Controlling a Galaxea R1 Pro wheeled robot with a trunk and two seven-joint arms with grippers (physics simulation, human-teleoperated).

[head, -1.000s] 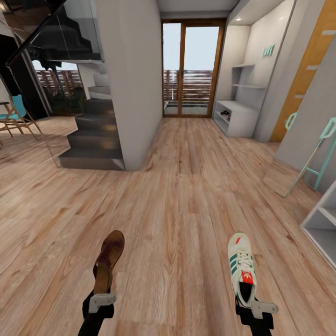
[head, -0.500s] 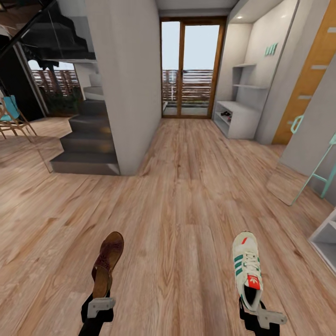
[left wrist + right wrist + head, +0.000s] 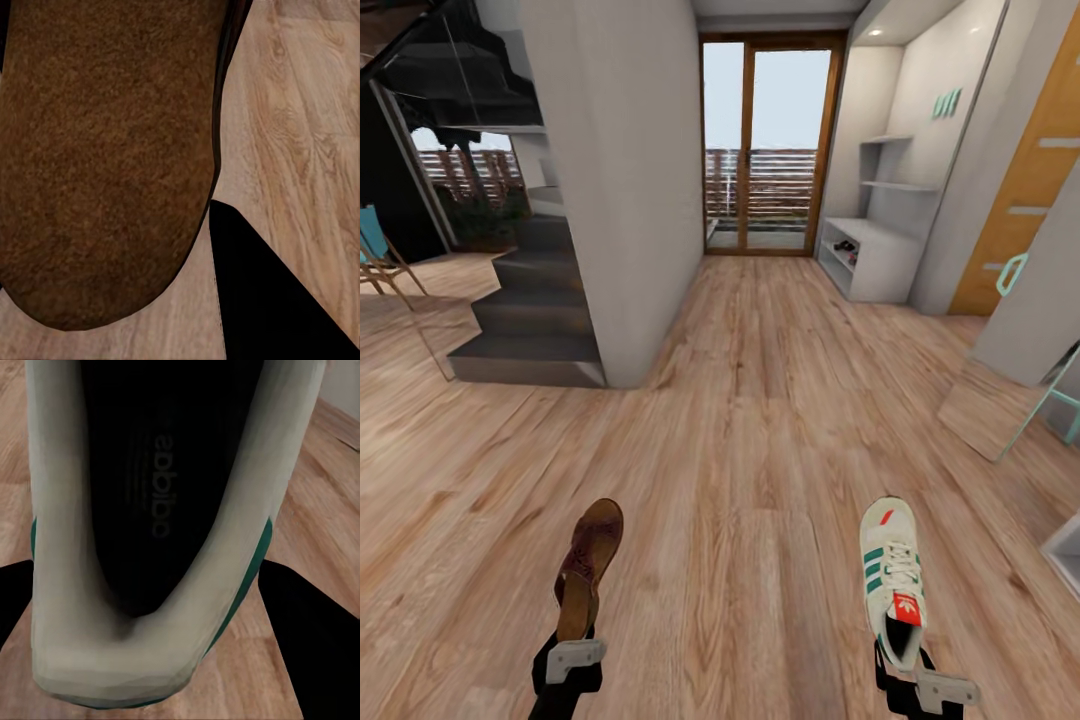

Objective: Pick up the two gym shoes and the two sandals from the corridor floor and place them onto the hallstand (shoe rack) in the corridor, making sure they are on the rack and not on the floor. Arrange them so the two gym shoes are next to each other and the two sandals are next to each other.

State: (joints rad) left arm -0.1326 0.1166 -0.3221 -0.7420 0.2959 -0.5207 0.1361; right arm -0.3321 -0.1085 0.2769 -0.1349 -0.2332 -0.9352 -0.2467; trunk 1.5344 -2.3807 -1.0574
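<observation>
Far ahead, a glass door (image 3: 768, 150); dark stairs (image 3: 530, 320) at left; an orange door (image 3: 1025, 190) at right.

Both arms end in black, blocky wrists. Each wrist carries a pale grey metal bracket with small dark screw holes: left pincer (image 3: 572, 640), right pincer (image 3: 905, 662).

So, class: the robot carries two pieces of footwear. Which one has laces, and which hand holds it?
The white sneaker in the right hand: white laces, green stripes, red tongue label. The brown sandal in the left hand has a strap and no laces.
</observation>
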